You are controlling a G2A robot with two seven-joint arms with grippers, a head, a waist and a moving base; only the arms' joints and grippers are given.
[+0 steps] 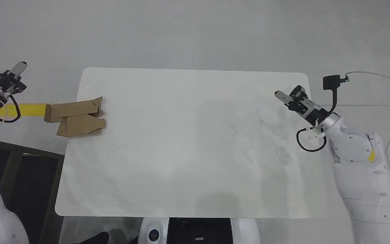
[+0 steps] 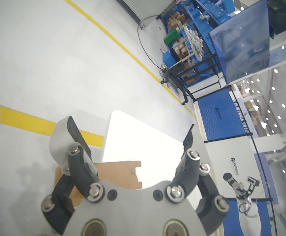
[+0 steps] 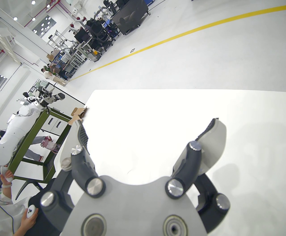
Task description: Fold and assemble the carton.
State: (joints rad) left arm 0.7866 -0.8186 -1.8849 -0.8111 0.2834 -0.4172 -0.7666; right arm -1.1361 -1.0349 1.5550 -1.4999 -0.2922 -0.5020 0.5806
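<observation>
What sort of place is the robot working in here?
Most likely a large factory-like hall or a robotics test floor. The signs are the yellow floor lines, the blue storage racks, and the workstations with monitors further back.

Matt cardboard carton [image 1: 76, 118], smooth table [image 1: 183, 158]

The top camera looks straight down on the whole table [image 1: 183, 152]. Each wrist camera sits close behind its own spread fingers, left gripper [image 2: 131, 122] and right gripper [image 3: 147, 121], facing out past the fingertips across the table to the floor [image 2: 44, 55]. All three views share the table and the carton [image 1: 76, 118], near the left fingers and far beyond the right fingertips.
</observation>
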